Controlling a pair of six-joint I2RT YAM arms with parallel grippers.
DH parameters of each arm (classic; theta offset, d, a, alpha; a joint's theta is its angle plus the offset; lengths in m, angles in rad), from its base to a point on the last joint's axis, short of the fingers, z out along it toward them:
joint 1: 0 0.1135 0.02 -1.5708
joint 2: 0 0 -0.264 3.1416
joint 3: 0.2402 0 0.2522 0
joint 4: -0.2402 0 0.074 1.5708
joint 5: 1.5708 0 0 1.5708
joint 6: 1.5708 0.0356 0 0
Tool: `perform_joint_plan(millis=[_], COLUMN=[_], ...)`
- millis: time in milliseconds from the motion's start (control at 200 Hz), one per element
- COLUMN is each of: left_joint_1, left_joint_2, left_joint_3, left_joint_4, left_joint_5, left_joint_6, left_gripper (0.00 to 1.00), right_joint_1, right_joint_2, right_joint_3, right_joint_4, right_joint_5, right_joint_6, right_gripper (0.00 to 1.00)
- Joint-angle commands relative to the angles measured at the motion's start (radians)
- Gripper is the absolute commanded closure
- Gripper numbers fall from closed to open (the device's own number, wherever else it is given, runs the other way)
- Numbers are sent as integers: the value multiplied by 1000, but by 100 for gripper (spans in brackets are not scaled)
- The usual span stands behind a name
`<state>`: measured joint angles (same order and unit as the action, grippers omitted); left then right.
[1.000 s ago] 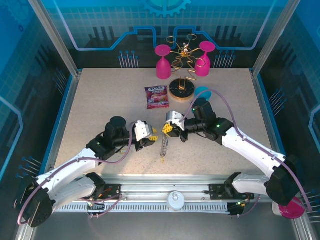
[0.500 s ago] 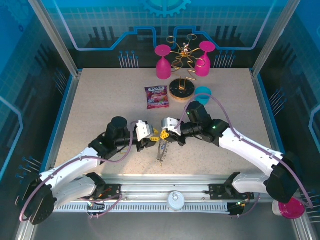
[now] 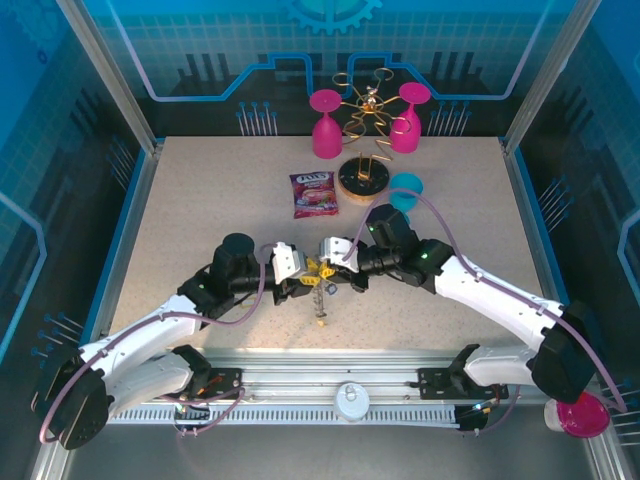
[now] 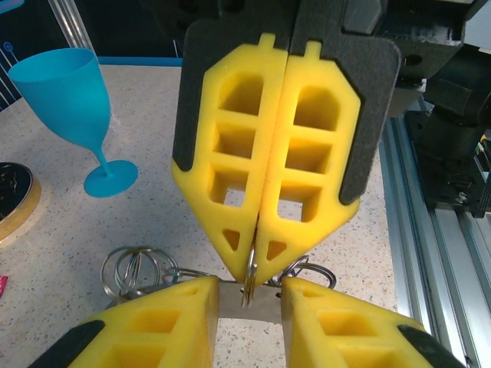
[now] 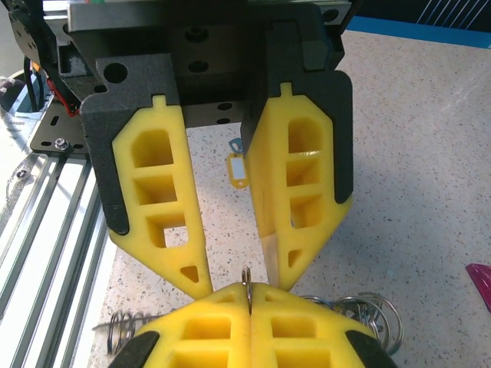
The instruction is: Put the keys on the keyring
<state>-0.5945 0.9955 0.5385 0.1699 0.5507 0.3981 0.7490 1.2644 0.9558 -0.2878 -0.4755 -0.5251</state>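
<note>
Mid-desk (image 3: 200, 200), tools meet tip to tip: R tool (image 4: 252, 268) pressed together on keyring (image 5: 247, 274) edge; L tool (image 4: 249, 291) part-spread w/ grey metal piece (image 4: 230, 295) between, grip unclear. Yellow-tag key (image 5: 238, 170) lies on desk.

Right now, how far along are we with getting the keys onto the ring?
Done: no key visibly threaded yet. In hand: the right gripper is shut on a thin metal ring; the left gripper straddles a grey metal piece, grip unclear. Left: a yellow-tagged key lies on the table beyond them.
</note>
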Motion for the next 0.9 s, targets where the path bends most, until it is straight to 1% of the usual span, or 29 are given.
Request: perform_joint_plan(millis=[0, 105, 155, 195, 220, 470, 610, 650, 685, 750, 896], left_joint_1=[5, 5, 5, 4, 4, 3, 2, 2, 1, 0, 1], left_joint_2=[-1, 0, 0, 0, 0, -8, -25, -33, -38, -42, -44], left_joint_3=[-8, -8, -7, -6, -6, -20, -41, -49, -54, -59, -69], left_joint_4=[8, 8, 4, 1, -1, 6, 39, 52, 62, 71, 94], left_joint_5=[43, 47, 52, 54, 52, 39, 25, 23, 22, 26, 29], left_joint_6=[24, 29, 37, 44, 48, 92, 103, 104, 104, 103, 97], left_gripper=[73, 78, 87, 96, 100, 100, 100, 100, 100, 100, 100], right_joint_1=[17, 22, 23, 23, 23, 24, 5, -8, -20, -35, -40], right_joint_2=[8, 14, 16, 17, 18, 1, -41, -60, -78, -102, -119], right_joint_3=[44, 48, 48, 49, 50, 36, 2, -16, -33, -65, -128], right_joint_4=[9, 6, 6, 2, 0, -25, -14, -4, 10, 32, 64], right_joint_5=[-18, -29, -33, -36, -38, -27, -5, -11, -16, -28, -31], right_joint_6=[-15, -15, -15, -15, -15, -18, 5, 18, 31, 53, 100], right_gripper=[100, 100, 100, 100, 100, 100, 74, 67, 64, 63, 64])
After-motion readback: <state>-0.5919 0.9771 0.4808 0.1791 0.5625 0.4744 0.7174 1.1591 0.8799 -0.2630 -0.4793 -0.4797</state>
